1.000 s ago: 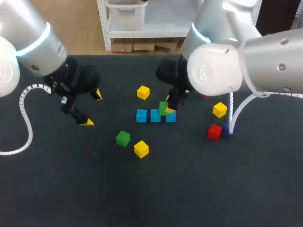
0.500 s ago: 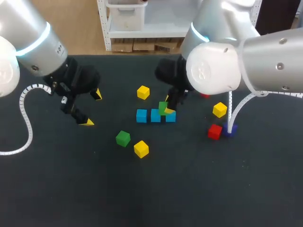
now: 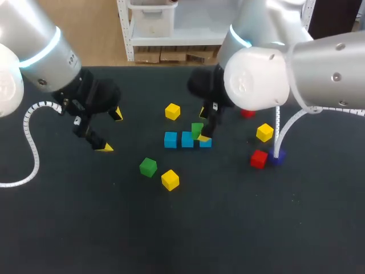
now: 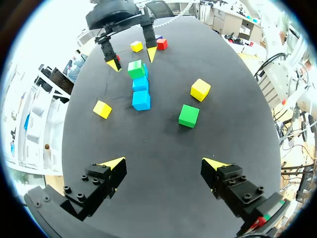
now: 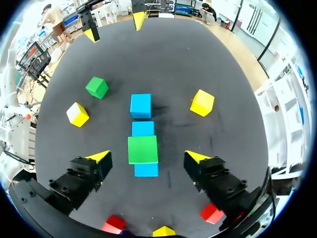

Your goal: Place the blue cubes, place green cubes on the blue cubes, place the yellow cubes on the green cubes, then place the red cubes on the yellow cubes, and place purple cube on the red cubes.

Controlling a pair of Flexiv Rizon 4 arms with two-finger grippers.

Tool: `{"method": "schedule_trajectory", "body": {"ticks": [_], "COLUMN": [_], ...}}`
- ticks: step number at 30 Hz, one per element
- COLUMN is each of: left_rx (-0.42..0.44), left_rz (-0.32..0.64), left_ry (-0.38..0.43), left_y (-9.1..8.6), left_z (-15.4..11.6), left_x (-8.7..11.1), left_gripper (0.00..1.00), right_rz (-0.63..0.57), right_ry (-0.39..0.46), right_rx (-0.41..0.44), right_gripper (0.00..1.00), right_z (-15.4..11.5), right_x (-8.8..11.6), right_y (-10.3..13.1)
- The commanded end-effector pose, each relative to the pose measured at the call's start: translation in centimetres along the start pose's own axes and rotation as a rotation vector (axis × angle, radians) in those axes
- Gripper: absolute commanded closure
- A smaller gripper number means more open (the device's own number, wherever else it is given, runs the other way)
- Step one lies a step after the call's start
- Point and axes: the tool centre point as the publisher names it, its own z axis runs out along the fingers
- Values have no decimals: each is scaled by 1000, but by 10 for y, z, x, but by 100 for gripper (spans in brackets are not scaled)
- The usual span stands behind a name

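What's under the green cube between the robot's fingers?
The green cube sits across two blue cubes, the middle blue cube and the end blue cube of the row. It covers part of their tops, so whether they touch cannot be seen.

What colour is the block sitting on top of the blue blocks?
Green. The block shows best in the right wrist view.

In the head view, the right arm hides part of a red cube near the table's far edge, and a white cable crosses the purple cube. In the right wrist view, the green cube covers part of the middle blue cube and the end blue cube.
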Motion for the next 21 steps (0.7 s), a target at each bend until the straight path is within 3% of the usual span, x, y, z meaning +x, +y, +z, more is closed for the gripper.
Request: {"method": "schedule_trajectory", "body": {"ticks": [1, 11, 16, 21], "left_rx": [-2, -2, -2, -2], "left_rz": [4, 4, 4, 4], "left_ry": [-5, -5, -5, -5], "left_y": [0, 0, 0, 0], "left_z": [0, 0, 0, 0], "left_x": [2, 2, 2, 2], "left_gripper": [0, 0, 0, 0], "right_rz": [-3, -42, -10, 1], "right_ry": [-28, -174, -290, -354], "right_rx": [19, 42, 25, 25], "right_gripper": [0, 0, 0, 0], "right_z": [-16, -59, -70, -76], "right_x": [9, 48, 73, 90], "right_y": [8, 32, 39, 47]}}
